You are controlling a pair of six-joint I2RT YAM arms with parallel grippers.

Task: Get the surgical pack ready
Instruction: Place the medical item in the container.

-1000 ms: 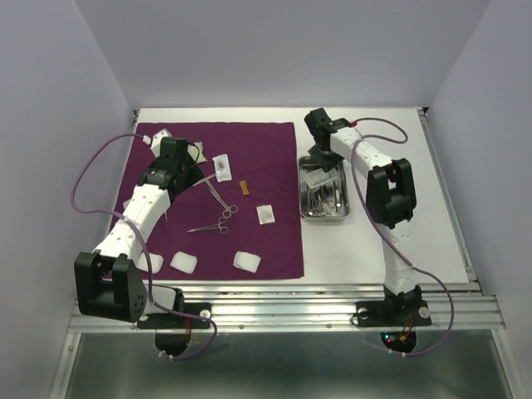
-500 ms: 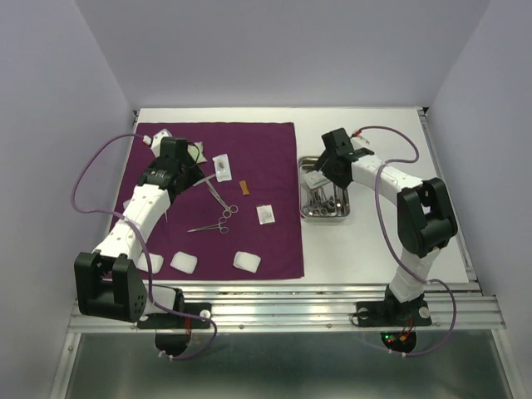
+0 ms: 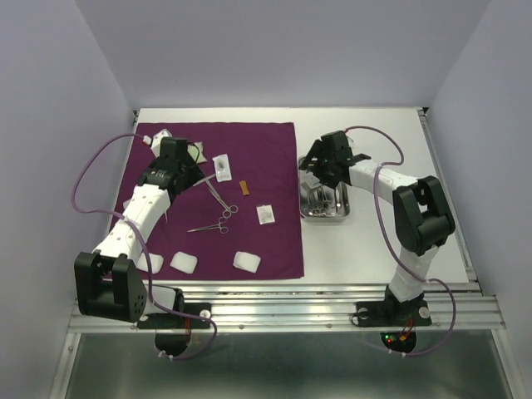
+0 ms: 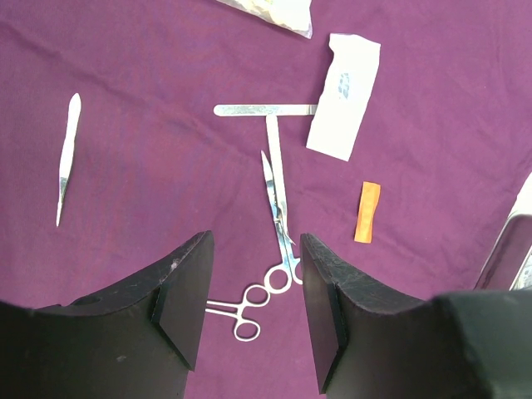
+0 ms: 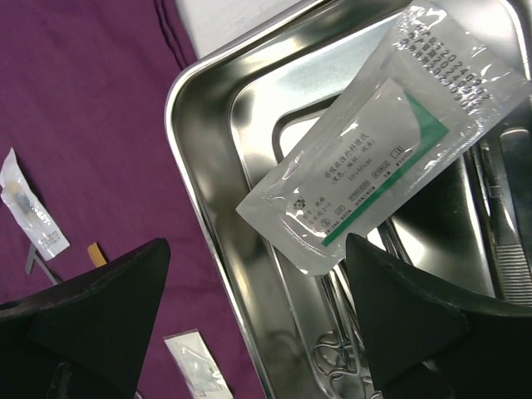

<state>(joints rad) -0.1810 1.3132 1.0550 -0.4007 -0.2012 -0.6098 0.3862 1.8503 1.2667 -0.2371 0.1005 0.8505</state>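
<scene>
The purple drape point(image 3: 258, 150) lies flat on the table's left half. On it are steel scissors point(image 4: 278, 208), ring-handled forceps point(image 3: 212, 224), tweezers point(image 4: 66, 158), small white packets point(image 3: 222, 166) and white gauze pads point(image 3: 246, 262) near the front edge. The steel tray point(image 3: 304, 191) sits right of the drape and holds instruments and a clear green-striped packet point(image 5: 374, 158). My left gripper point(image 4: 253, 316) is open and empty, raised above the scissors and forceps handles. My right gripper point(image 5: 258, 332) is wide open and empty above the tray's far-left part; in the top view point(image 3: 320, 166) it hovers there.
A small orange strip point(image 4: 366, 212) lies on the drape between the packets. Another small packet point(image 5: 195, 357) lies on the drape just left of the tray rim point(image 5: 187, 125). White bare table point(image 3: 391, 241) runs right of the tray to the wall rail.
My right gripper has turned above the tray and shifted a little to the left, now over the tray's far-left part. The left arm and the items on the drape have not moved.
</scene>
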